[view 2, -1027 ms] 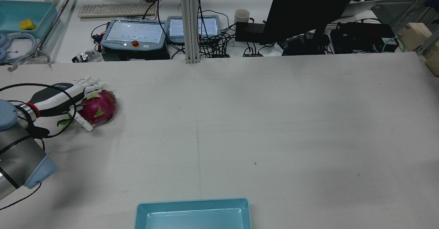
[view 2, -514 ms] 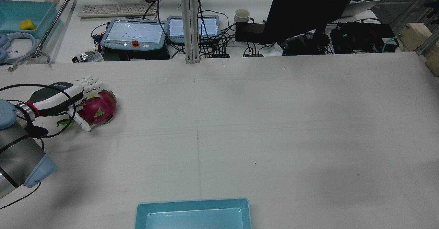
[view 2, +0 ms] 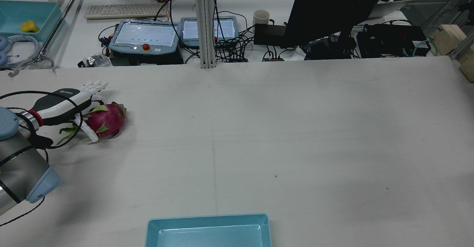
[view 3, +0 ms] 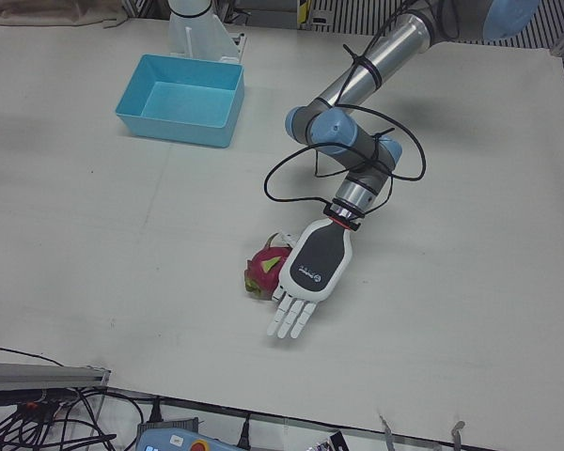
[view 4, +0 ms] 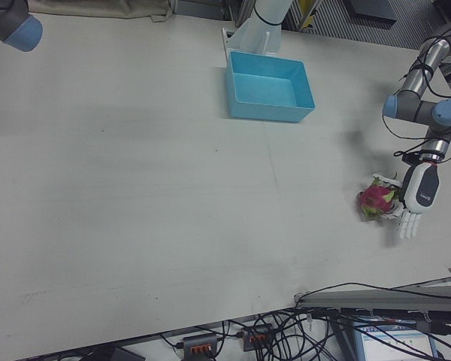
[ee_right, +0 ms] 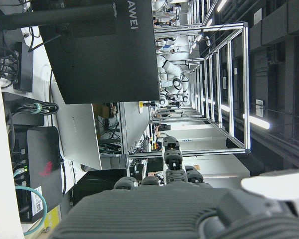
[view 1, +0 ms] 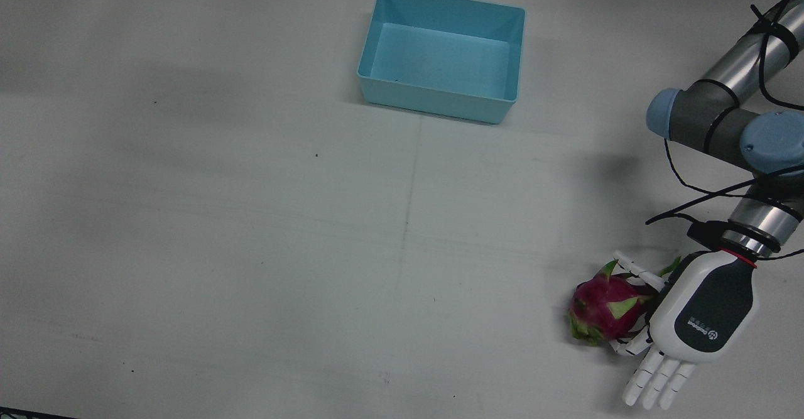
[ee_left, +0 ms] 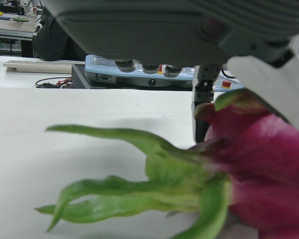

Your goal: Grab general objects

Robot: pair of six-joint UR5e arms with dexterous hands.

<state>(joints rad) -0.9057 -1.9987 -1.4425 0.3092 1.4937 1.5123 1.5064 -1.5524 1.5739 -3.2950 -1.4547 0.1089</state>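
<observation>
Left hand [view 1: 702, 313] open beside dragon fruit [view 1: 605, 309], no grip.
Fingers [view 1: 656, 381] straight, one digit reaching along the fruit's near side; fruit lies on the table [view 1: 251, 249] near the front edge, well apart from the blue bin [view 1: 441, 54]. Right hand's state: open, empty.

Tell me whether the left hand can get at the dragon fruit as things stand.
Probably yes. The left hand is open right beside the dragon fruit, fingers stretched past it and another digit against its near side; nothing lies between them.

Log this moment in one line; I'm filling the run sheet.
phase: pre-grasp | left hand: open, beside dragon fruit | fruit: on table | blue bin: empty
</observation>
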